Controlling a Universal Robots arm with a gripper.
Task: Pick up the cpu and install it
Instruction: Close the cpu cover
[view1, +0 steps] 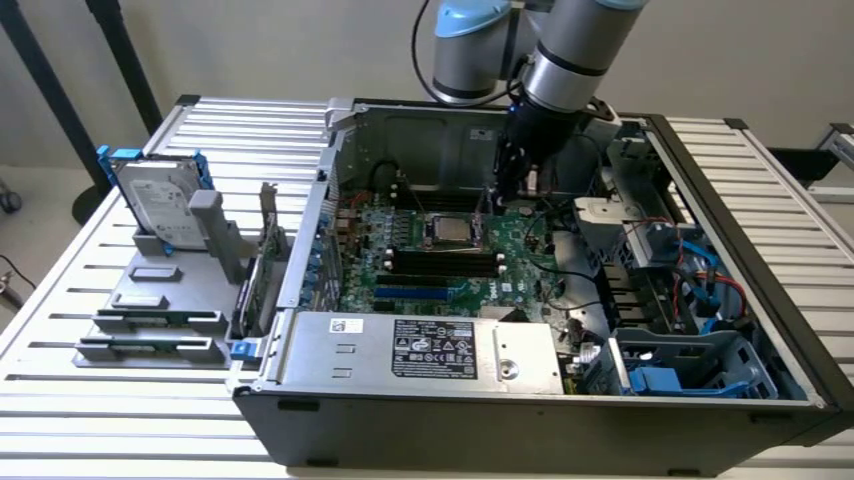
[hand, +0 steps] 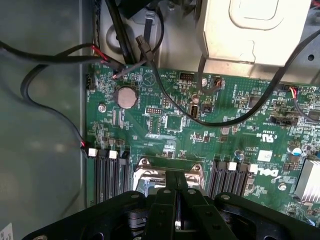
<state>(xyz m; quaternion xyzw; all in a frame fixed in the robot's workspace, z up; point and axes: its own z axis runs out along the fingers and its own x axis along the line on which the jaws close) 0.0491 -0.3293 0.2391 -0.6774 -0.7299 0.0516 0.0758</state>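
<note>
While the cpu (view1: 449, 232) is lying, as far as I can tell, as a pale silvery square inside the metal socket frame (hand: 145, 167) near the middle of the green motherboard (view1: 454, 285), I am hanging low over that socket with my gripper (view1: 503, 205). I am pressing my fingers (hand: 167, 200) tight together, and nothing is showing between them, so I am gripping nothing. In the wrist view my dark fingertips are covering part of the socket frame. Black memory slots (hand: 107, 175) are running on either side of the frame. A round coin battery (hand: 126, 96) is sitting farther across the board, and black cables (hand: 50, 100) are looping over its edge. All of this is sitting inside the open computer case (view1: 534, 420), with the labelled power supply (view1: 427, 345) lying along its near wall. Well apart, toward the exterior view's left, a hard drive (view1: 158, 205) with blue rails is standing upright in a grey holder (view1: 147, 320) on the slatted table (view1: 80, 400).
</note>
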